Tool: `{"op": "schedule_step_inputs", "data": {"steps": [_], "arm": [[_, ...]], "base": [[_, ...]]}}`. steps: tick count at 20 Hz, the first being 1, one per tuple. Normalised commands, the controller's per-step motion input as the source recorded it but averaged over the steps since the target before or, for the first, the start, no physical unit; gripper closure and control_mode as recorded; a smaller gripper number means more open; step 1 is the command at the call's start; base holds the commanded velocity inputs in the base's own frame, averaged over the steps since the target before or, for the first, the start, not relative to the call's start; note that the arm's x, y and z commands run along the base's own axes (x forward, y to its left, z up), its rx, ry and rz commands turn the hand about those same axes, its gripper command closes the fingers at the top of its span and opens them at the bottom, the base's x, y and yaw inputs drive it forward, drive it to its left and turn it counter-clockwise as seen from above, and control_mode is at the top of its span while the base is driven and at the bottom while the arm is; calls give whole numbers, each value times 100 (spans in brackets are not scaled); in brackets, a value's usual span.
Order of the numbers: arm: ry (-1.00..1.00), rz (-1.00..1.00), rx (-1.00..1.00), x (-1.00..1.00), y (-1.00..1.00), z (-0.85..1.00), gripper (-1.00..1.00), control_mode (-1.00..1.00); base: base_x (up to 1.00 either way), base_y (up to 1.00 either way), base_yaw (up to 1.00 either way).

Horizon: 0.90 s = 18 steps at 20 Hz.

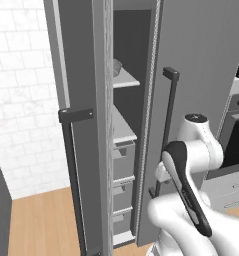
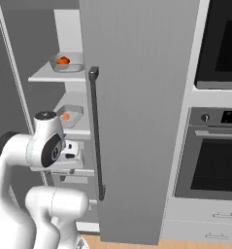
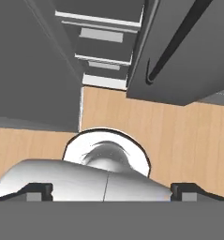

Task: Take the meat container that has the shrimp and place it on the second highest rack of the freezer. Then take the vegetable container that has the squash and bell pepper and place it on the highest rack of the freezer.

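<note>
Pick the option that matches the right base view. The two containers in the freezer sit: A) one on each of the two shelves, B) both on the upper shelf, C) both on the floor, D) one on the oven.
A: one container rests on the upper shelf, and the other container on the shelf below.

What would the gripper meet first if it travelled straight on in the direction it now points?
Probably the wooden floor: the gripper points steeply downward beside the freezer, though the robot's own base lies close to that line and depth is unclear.
</note>
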Motion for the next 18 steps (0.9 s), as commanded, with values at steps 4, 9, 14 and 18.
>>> {"op": "schedule_step_inputs", "data": {"steps": [4,9,14,18], "arm": [[-13,10,0,-62,0,24,-100,-100],[-18,-6,1,-55,0,55,-100,-100],[-25,-16,2,-55,0,66,-100,-100],[-23,-15,6,-50,0,78,-100,-100]], "base": [[0,0,0],[0,0,0],[0,0,0],[0,0,0]]}}
